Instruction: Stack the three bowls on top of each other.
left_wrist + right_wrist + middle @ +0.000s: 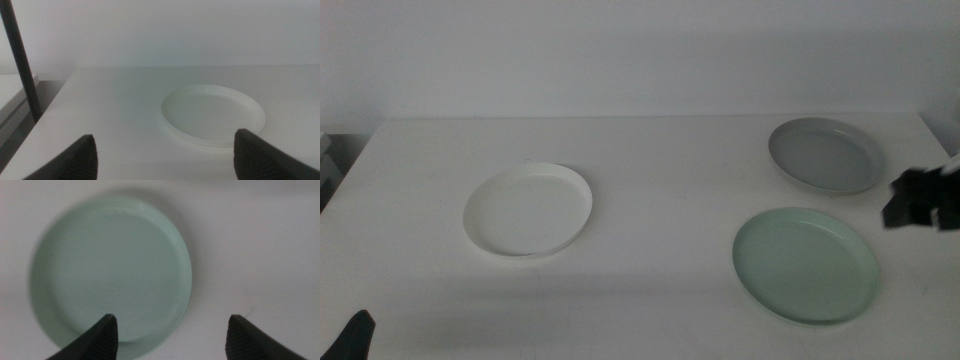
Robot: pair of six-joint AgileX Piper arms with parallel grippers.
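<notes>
3 bowls lie apart: white bowl [528,210] left, grey bowl [825,154] far right, mint bowl [806,263] near right. Right gripper [170,335], jaws part open, hovers above the mint bowl's rim; it should straddle that rim squarely. Left gripper [165,155], wide, waits.

The right gripper [920,200] is cut off by the middle view's right edge. Only a dark tip of the left gripper [353,335] shows at the near left corner.

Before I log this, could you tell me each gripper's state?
Left gripper: open, holding nothing.
Right gripper: part open, holding nothing, above the green bowl.
</notes>
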